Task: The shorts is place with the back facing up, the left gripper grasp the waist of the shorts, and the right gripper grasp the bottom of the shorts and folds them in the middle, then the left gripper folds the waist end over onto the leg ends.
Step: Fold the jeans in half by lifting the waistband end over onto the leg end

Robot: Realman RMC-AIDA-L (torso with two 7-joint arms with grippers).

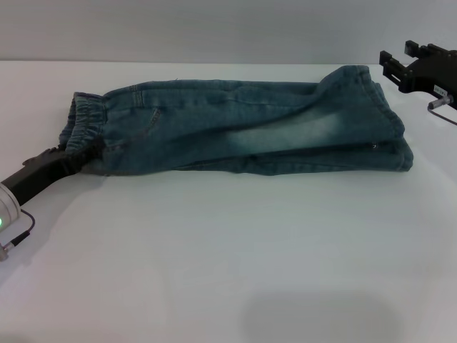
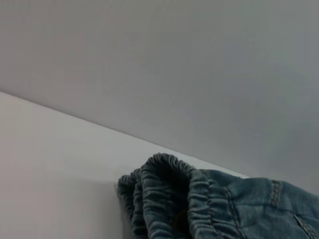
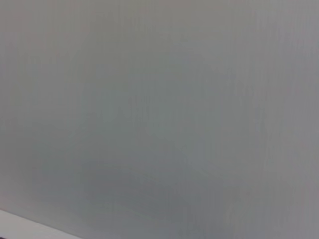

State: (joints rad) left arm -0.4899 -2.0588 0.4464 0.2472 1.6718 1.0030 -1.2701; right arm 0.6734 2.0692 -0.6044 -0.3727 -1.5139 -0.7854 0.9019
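The blue denim shorts [image 1: 243, 128] lie folded lengthwise across the white table, with the elastic waist [image 1: 84, 128] at the left and the leg ends [image 1: 382, 121] at the right. My left gripper [image 1: 70, 161] reaches in low from the left edge. It is shut on the near corner of the waist, and the cloth covers its fingertips. Close up in the left wrist view, the gathered waist [image 2: 169, 199] is bunched in stacked layers. My right gripper [image 1: 397, 58] hovers open beyond the leg ends at the far right, apart from the cloth and holding nothing.
The white table [image 1: 228, 264] extends wide in front of the shorts, with its far edge [image 1: 214, 63] against a grey wall. The right wrist view shows only grey wall and a sliver of table.
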